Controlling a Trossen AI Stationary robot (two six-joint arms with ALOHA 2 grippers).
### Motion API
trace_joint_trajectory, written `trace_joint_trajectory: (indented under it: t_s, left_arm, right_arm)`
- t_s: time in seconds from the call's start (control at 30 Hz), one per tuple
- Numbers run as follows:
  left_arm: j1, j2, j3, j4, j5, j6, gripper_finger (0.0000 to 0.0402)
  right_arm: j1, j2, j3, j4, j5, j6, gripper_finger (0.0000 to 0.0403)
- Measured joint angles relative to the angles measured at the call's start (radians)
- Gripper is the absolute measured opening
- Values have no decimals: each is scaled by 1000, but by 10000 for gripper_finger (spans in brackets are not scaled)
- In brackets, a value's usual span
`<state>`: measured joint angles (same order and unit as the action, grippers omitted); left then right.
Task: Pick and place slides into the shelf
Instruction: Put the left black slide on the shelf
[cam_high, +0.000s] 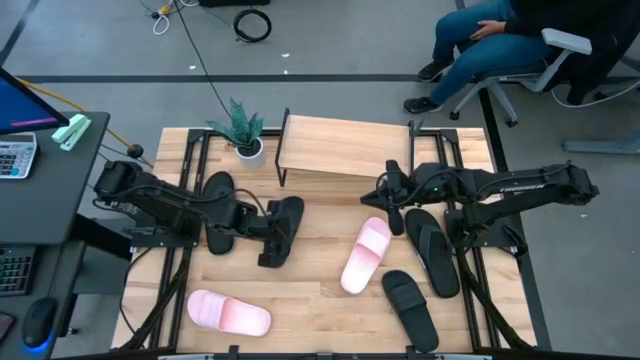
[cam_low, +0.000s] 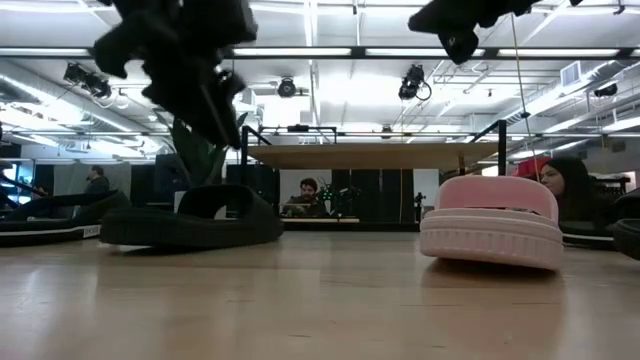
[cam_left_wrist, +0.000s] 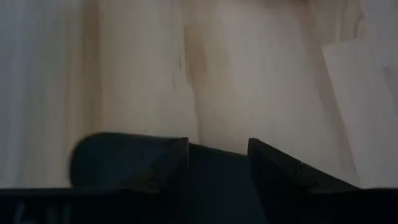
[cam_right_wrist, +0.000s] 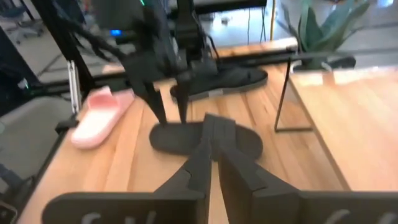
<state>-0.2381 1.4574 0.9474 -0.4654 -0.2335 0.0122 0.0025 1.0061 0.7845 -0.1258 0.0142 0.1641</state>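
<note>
Slides lie scattered over the slatted wooden bench, none on the shelf, whose smooth light wood top board sits on a thin black frame at the far side of the bench and carries nothing.

Two are pale pink, with a wide rounded strap and a thick ribbed sole: one pink slide lies near the middle, angled, and the other pink slide lies flat at the near left edge.

The rest are matte black. A black slide lies under the left tool; in the left wrist view its two dark fingers stand apart just above the slide's curved dark body, and I cannot tell whether they touch it. Another black slide lies just left of it, under the left arm. On the right, one black slide lies beside the right arm's base, and another black slide rests nearer the front edge.

The right tool hangs between the shelf and the middle pink slide, its fingers pressed together on nothing.

A small potted plant with spiky green leaves in a white pot stands beside the shelf's left end.
</note>
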Motion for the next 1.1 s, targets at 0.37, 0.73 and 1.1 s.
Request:
trace_joint_trajectory:
  t_s: [0.37, 0.73, 1.1]
  left_arm:
    - [38, 30, 9, -97, -123, 13, 177]
    - [94, 156, -8, -90, -294, 43, 174]
    - [185, 187, -7, -71, -305, 52, 146]
  right_arm:
    - [16, 10, 0, -25, 42, -58, 78]
    - [17, 68, 0, -30, 87, -148, 131]
    - [18, 132, 0, -34, 148, -150, 156]
